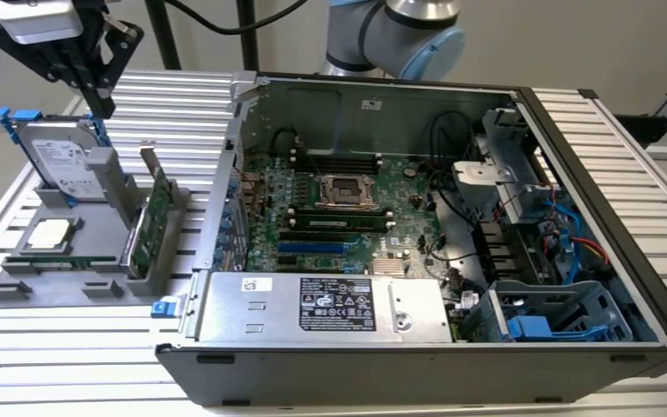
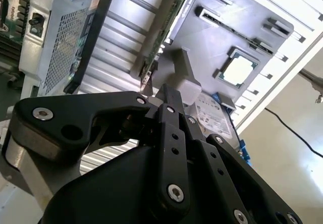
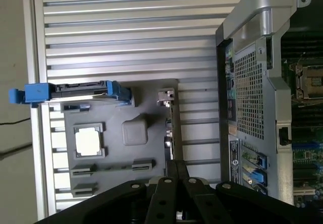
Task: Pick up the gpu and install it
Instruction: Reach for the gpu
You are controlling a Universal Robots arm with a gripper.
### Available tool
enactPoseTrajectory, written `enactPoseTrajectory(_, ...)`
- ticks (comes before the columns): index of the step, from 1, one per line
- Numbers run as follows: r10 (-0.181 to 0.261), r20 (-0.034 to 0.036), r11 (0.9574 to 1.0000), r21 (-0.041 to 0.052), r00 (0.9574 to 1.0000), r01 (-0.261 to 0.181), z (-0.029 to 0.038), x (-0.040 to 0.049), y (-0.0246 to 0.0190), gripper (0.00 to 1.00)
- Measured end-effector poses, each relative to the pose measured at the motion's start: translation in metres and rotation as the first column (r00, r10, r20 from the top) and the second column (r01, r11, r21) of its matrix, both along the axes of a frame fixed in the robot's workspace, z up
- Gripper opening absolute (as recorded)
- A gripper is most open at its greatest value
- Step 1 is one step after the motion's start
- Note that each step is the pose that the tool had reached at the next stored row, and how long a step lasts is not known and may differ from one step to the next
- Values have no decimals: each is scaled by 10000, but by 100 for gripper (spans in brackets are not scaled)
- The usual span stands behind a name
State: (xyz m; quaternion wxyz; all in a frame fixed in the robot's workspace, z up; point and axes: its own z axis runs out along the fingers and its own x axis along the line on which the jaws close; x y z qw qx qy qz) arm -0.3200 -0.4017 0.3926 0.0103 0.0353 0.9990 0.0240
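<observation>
A ribbed aluminium table (image 1: 183, 104) of parallel silver slats carries the whole set-up, with a pale, plain wall (image 1: 565, 43) behind it and the grey-and-blue jointed robot arm (image 1: 409, 35) rising at the back. Most of the surface is taken by a black-framed desktop computer case (image 1: 403, 375) lying open, with its green motherboard (image 1: 363, 165) and boxy silver power supply (image 1: 310, 306) exposed. At the exterior view's left, just beside the case, sits a grey moulded plastic holder (image 1: 44, 291). A silver hard drive with blue rails (image 1: 62, 161) stands on edge in it, and a square silver processor chip (image 1: 53, 233) lies flat. The gpu (image 1: 160, 221), a thin green circuit card, stands upright on its long edge in a slot on the side of the holder nearest the case. It is seen almost edge-on, and its narrow silver metal bracket (image 1: 148, 172) rises at the end farther from the camera. The faces of the card are too foreshortened to make out. The black-fingered gripper (image 1: 101, 106) hangs above the hard-drive end of the holder, well above the gpu and touching nothing. Its fingers are pressed together and hold nothing.
</observation>
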Motion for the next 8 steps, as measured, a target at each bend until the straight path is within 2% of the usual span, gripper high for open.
enactPoseTrajectory(4, -1, 0, 10000, 1, 10000, 1, 0, -1, -16, 0)
enactPoseTrajectory(8, -2, 0, 10000, 0, 10000, 2, 0, -1, -52, 0)
